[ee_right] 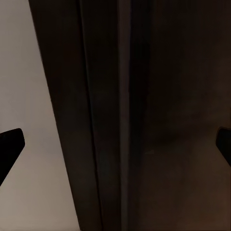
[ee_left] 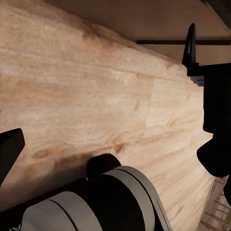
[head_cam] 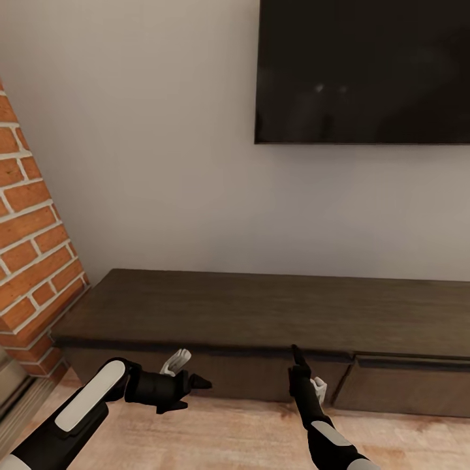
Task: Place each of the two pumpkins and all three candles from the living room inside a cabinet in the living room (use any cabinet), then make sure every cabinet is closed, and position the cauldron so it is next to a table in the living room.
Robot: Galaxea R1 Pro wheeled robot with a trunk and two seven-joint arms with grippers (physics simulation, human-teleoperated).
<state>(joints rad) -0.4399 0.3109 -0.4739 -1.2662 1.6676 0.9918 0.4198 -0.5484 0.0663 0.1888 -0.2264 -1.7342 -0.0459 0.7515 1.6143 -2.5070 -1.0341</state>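
While the right gripper (head_cam: pixel 298 352) points up, spread and empty, at the cabinet (head_cam: pixel 261 313) top's front edge, both drawers look shut, though shadow blurs the seam. Pumpkins, candles and cauldron remain; the left gripper (head_cam: pixel 193 389), beside it, is spread too.

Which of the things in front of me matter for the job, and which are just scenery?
Job:
- long low dark-brown wood cabinet, right drawer front standing slightly proud
- right claw, at the cabinet's front edge
- left claw, over the floor

Scenery:
- black wall screen
- red brick pier
- pale wood floor
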